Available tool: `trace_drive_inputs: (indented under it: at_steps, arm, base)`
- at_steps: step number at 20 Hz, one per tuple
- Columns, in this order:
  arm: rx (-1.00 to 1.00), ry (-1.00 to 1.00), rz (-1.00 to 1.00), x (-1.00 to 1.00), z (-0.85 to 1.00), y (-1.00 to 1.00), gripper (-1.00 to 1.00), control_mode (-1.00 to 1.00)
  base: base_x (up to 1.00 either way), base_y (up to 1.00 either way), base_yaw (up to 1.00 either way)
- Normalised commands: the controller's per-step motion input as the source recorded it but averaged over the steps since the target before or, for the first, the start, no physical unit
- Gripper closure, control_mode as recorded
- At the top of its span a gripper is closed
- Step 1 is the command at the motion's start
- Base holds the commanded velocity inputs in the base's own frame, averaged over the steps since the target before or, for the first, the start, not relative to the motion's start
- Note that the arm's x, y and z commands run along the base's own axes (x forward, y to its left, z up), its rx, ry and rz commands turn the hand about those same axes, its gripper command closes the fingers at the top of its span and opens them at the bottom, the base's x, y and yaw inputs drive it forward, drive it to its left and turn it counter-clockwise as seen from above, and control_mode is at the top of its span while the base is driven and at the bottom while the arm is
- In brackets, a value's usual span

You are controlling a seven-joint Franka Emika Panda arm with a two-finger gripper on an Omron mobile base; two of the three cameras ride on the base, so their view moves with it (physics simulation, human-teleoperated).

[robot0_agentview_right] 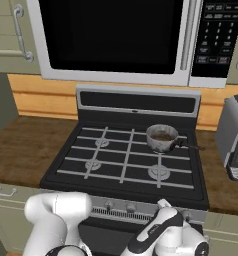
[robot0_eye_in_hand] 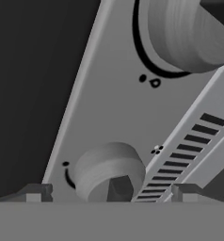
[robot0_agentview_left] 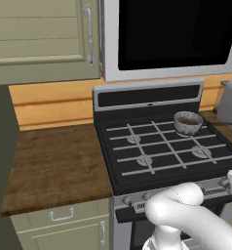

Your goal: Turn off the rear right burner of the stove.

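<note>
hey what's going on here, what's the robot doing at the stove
The robot arm has its gripper down at the stove's silver knob panel, jaws open on either side of one knob and not clamped on it. A second knob sits further along the panel. Up top, a small pot sits over the rear right burner. No flame is visible.

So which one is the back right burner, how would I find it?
Find the black stove under the big microwave. It has four round burners beneath pale grates. The rear right burner sits nearest the backguard on the right, and it alone has the small grey pot on it.
</note>
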Motion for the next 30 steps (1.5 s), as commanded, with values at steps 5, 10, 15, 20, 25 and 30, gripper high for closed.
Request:
trace_drive_inputs:
  at_steps: [5,10,15,20,25,30]
  arm:
    - [0.0,-0.06,0.0,0.09,-0.18,0.0,-1.0,-1.0]
    - [0.0,-0.05,0.0,0.2,-0.13,0.0,-1.0,-1.0]
    - [0.01,-0.04,0.0,0.22,-0.17,0.0,-1.0,-1.0]
    - [0.02,-0.04,0.0,0.2,-0.2,0.0,-1.0,-1.0]
    - [0.02,-0.05,0.0,0.25,-0.25,0.0,-1.0,-1.0]
    - [0.04,-0.05,0.0,0.31,-0.24,0.0,-1.0,-1.0]
  base:
    - [0.0,0.0,0.0]
    - [0.0,0.0,0.0]
    - [0.0,0.0,0.0]
    - [0.0,0.0,0.0]
    - [0.0,0.0,0.0]
    - [0.0,0.0,0.0]
